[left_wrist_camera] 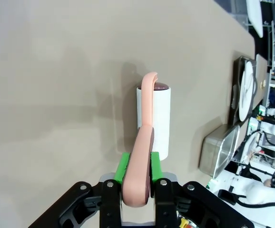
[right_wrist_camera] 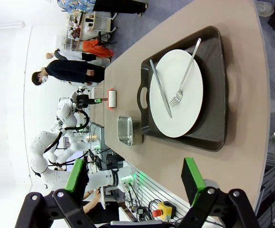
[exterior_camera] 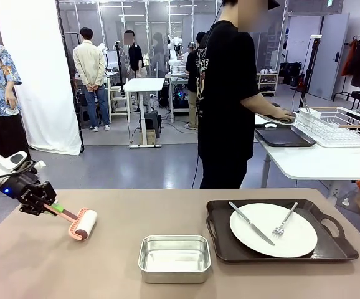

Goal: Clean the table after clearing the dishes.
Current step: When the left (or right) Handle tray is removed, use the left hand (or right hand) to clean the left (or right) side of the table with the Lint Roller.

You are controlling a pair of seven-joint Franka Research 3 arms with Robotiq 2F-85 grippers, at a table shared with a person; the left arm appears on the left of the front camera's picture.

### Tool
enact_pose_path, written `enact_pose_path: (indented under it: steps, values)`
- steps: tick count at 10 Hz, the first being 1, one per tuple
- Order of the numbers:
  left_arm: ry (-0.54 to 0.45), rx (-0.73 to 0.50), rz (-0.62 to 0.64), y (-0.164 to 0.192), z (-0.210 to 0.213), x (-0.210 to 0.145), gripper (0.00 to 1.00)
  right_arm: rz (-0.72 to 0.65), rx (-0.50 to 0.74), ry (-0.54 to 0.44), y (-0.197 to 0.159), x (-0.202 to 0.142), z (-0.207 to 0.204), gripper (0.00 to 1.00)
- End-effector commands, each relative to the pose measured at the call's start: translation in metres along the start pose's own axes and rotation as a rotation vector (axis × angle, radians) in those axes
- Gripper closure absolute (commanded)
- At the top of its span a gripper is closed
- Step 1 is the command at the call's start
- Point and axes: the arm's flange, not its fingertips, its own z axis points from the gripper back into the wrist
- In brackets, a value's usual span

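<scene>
Fingers [left_wrist_camera: 123, 167] of the left gripper [exterior_camera: 54, 207] are clamped on the pink handle of a lint roller [exterior_camera: 83, 224], whose white roll is down at the tan table [exterior_camera: 118, 208] on its left side. The right gripper [right_wrist_camera: 132, 175] hangs above the right end with its fingers wide apart. A white plate [exterior_camera: 299, 240] carrying a knife [exterior_camera: 251, 223] and a fork [exterior_camera: 284, 221] sits on a dark tray [exterior_camera: 344, 247] at the far right. A steel pan [exterior_camera: 174, 239] stands just left of the tray.

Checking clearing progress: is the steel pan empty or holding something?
Empty: front view shows the steel pan with a bare metal bottom and nothing inside.
</scene>
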Motion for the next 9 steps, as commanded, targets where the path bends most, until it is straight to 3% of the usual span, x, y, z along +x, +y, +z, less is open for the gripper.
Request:
enact_pose_path:
  steps: [1, 5, 7, 9]
  values:
    - [-0.038, 0.197, -0.033, 0.059, -0.004, -0.001, 0.79, -0.008, -0.001, -0.004, 0.004, -0.001, -0.001, 0.0]
    - [-0.067, 0.353, -0.06, 0.078, 0.048, -0.004, 0.79, -0.008, -0.001, -0.004, 0.004, -0.001, -0.001, 0.0]
    - [-0.08, 0.423, -0.046, 0.069, 0.065, -0.006, 0.79, -0.008, -0.001, -0.004, 0.004, -0.001, -0.001, 0.0]
    - [-0.085, 0.573, -0.023, 0.055, 0.072, -0.01, 0.79, -0.008, -0.001, -0.004, 0.004, -0.001, -0.001, 0.0]
